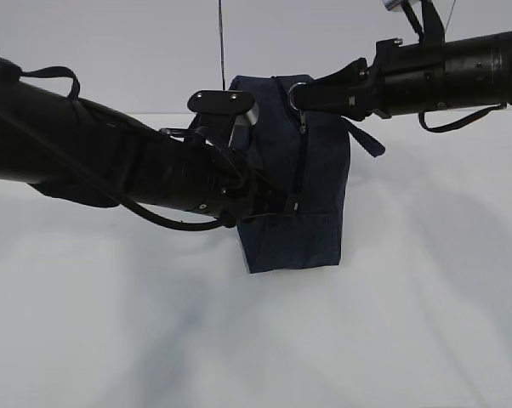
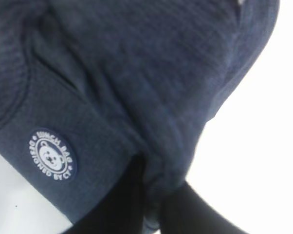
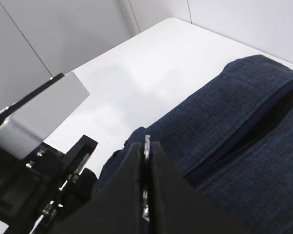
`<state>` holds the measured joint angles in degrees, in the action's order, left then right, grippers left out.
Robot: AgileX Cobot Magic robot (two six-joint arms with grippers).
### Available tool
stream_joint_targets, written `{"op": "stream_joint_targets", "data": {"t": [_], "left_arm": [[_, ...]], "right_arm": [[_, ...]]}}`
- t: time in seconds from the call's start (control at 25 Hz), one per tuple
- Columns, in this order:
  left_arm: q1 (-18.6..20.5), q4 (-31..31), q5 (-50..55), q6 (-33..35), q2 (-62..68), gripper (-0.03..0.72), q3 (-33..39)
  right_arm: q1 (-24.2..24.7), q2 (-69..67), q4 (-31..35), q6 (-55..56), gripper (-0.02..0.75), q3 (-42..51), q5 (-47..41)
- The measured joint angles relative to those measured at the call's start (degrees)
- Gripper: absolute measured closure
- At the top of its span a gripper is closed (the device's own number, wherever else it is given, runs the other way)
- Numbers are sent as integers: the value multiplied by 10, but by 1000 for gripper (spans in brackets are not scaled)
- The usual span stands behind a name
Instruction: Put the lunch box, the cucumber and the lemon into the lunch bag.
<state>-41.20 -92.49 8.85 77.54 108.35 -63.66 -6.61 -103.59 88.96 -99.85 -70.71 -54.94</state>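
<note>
The navy lunch bag (image 1: 294, 178) stands upright in the middle of the white table, with its zipper running down the side that faces me. My left gripper (image 1: 277, 204) is shut on a fold of the bag's fabric (image 2: 161, 185) low on its left side, beside the round white logo (image 2: 51, 155). My right gripper (image 1: 300, 93) is shut on the silver ring pull (image 3: 146, 146) at the bag's top (image 3: 224, 126). The lunch box, the cucumber and the lemon are out of view.
The white table (image 1: 409, 323) stretches all round the bag. A loop handle (image 1: 362, 136) hangs off the bag's right side. The left arm (image 1: 86, 153) crosses the left half of the exterior view. Its wrist mount shows in the right wrist view (image 3: 34, 161).
</note>
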Motion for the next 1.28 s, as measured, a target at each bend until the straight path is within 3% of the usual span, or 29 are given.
{"op": "stream_joint_targets", "data": {"t": [0.52,0.72,1.28], "left_arm": [[0,1,20,0,0,688,0],[0,28,49,-13,0,688,0],[0,331,149,-261,-16,689,-3]], "right_arm": [[0,0,-1,1,738,-34,45],[-2,0,-3,1,738,-40,68],[-2,-13,1,-3,738,-46,90]]}}
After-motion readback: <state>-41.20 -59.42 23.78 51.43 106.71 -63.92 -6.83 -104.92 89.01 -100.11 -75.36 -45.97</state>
